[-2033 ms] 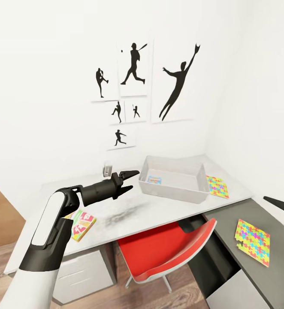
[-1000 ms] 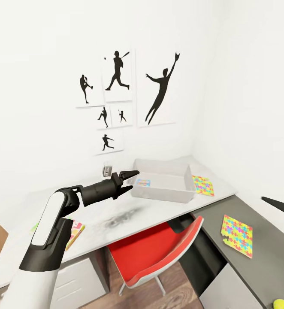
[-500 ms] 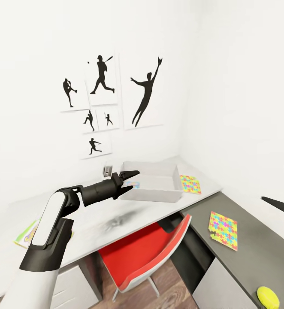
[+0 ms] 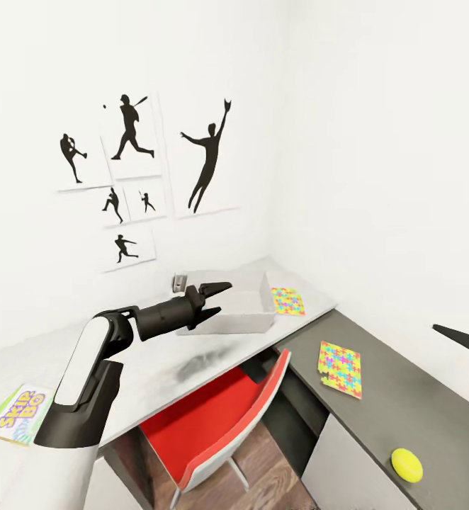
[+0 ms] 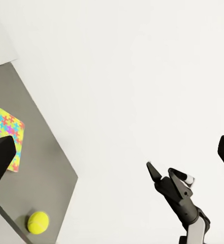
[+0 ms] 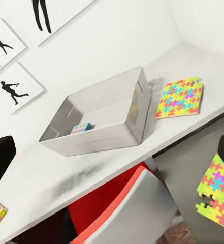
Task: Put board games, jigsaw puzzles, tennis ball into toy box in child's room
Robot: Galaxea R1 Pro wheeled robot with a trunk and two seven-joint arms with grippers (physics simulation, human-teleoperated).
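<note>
Counter (image 4: 192,354), pale grey-white, joined at right to lower dark grey side counter (image 4: 419,404).
Toy box (image 4: 252,317) x1: silvery bin at far end of pale counter, near wall corner; small colourful box (image 6: 82,128) lies inside, seen from right wrist view.
Jigsaw puzzles x2: one (image 4: 287,301) on pale counter just right of toy box; one (image 4: 340,368) on dark side counter, well apart from bin.
Tennis ball (image 4: 407,465) x1: yellow-green, near end of dark side counter.
Board games x2 on pale counter: "Skip-Bo" box (image 4: 15,414) at near left, another beside it, seen from right wrist view.
Red chair (image 4: 213,425) x1, pushed under pale counter, below bin.
Silhouette pictures (image 4: 132,177) x6 on far wall, above counter.
Left hand (image 4: 217,299): released, fingers apart, empty, held in air in front of toy box, partly covering its left end.
Right hand (image 4: 468,343): only dark tip at right edge; state cannot be told.
</note>
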